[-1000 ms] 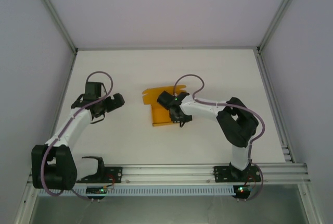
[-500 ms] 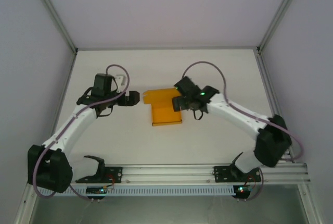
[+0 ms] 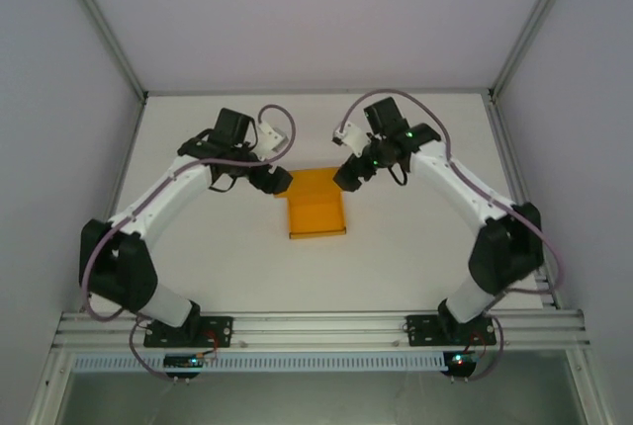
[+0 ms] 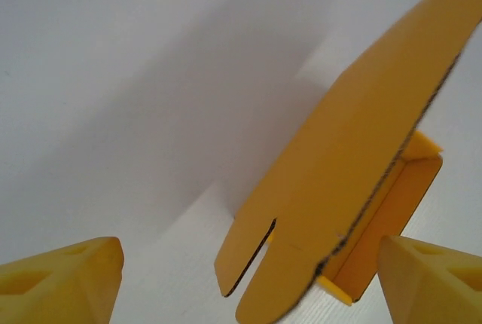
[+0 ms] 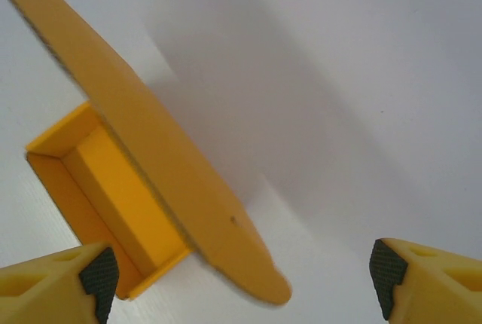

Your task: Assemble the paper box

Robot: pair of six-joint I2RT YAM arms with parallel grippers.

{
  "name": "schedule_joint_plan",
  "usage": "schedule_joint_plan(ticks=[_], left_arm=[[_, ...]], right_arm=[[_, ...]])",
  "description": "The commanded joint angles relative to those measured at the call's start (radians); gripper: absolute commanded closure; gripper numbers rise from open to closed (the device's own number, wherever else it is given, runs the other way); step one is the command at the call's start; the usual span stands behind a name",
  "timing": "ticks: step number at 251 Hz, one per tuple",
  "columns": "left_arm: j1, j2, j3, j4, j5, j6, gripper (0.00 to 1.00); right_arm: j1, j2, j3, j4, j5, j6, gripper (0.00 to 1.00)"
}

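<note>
Your left fingers [image 4: 60, 282] and right fingers [image 5: 53, 282] gape empty beside the paper box [image 3: 316, 212], so an uneven squeeze could crumple its raised flap [image 4: 354, 136] or skid it.

Both arms [image 3: 168, 193] have white links, black joints, mauve cables [image 3: 280, 127]. The left gripper [image 3: 277, 181] has yellow fingers [image 4: 60, 279]; the right gripper [image 3: 346, 177] adds black pads [image 5: 98, 273].

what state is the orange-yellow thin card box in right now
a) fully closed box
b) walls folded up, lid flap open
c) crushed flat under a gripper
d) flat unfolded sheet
b: the orange-yellow thin card box shows an open hollow with raised walls, and its lid flap stands up over it.
</note>
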Motion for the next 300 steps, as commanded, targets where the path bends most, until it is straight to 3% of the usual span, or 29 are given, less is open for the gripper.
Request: schedule_joint_plan(ticks=[1, 21, 54, 79, 131, 150, 190, 227, 247, 274, 300], left_arm=[[-0.026, 0.034, 0.060, -0.112, -0.005, 0.073, 0.22], [-0.047, 0.049, 0.060, -0.106, -0.025, 0.077, 0.31], [-0.064, 0.068, 0.053, -0.091, -0.063, 0.071, 0.55], [-0.066, 0.078, 0.053, -0.088, -0.088, 0.058, 0.68], [-0.067, 0.088, 0.041, -0.081, -0.110, 0.048, 0.69], [-0.066, 0.091, 0.033, -0.075, -0.114, 0.051, 0.70], [-0.066, 0.105, 0.034, -0.055, -0.126, 0.049, 0.84], [-0.067, 0.109, 0.044, -0.036, -0.130, 0.028, 1.00], [-0.067, 0.098, 0.036, -0.003, -0.116, 0.013, 1.00], [-0.068, 0.077, 0.021, 0.053, -0.143, -0.043, 1.00], [-0.068, 0.067, 0.035, 0.115, -0.167, -0.139, 1.00]], right_arm=[[-0.018, 0.084, 0.076, -0.185, -0.037, -0.134, 0.17], [-0.018, 0.114, 0.085, -0.196, -0.039, -0.146, 0.24], [-0.017, 0.140, 0.081, -0.167, -0.009, -0.120, 0.35], [-0.016, 0.151, 0.078, -0.152, -0.017, -0.121, 0.38], [-0.017, 0.159, 0.073, -0.152, -0.036, -0.125, 0.58], [-0.017, 0.152, 0.058, -0.143, -0.051, -0.130, 0.58], [-0.017, 0.158, 0.053, -0.144, -0.072, -0.190, 0.59], [-0.015, 0.167, 0.066, -0.138, -0.069, -0.196, 0.80], [-0.014, 0.164, 0.069, -0.137, -0.067, -0.186, 0.87], [-0.009, 0.145, 0.057, -0.097, -0.044, -0.133, 0.93], [0.010, 0.115, 0.051, -0.002, 0.028, 0.031, 0.97]])
